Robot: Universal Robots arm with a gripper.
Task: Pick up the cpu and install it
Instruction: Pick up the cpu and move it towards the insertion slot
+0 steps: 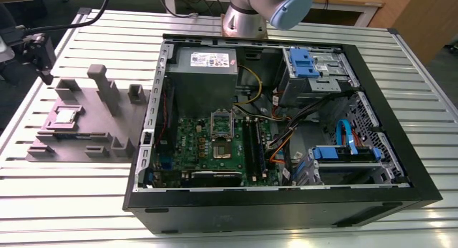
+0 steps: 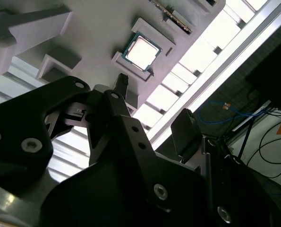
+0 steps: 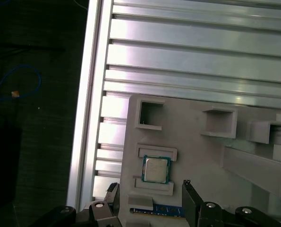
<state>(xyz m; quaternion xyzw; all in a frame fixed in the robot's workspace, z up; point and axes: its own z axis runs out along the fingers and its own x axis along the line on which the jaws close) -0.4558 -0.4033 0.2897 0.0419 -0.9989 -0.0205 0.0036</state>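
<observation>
the cpu (image 1: 66, 116) lies flat in a shallow square recess of the grey holder (image 1: 100, 127), on the side of the holder away from the computer case (image 1: 286, 210). the holder rests on the slatted metal counter (image 1: 72, 194), and the open case stands just beside the holder, towards the exterior view's right. the hand (image 1: 36, 52) hangs off the holder's far corner at the exterior view's left, raised clear of it. in both wrist views the cpu (image 3: 155, 170) (image 2: 140, 50) sits in the holder (image 3: 201, 161) ahead of the hand (image 3: 149, 196) (image 2: 153, 101). the fingers (image 3: 191, 198) are spread apart with nothing between them, and they do not touch the cpu.
</observation>
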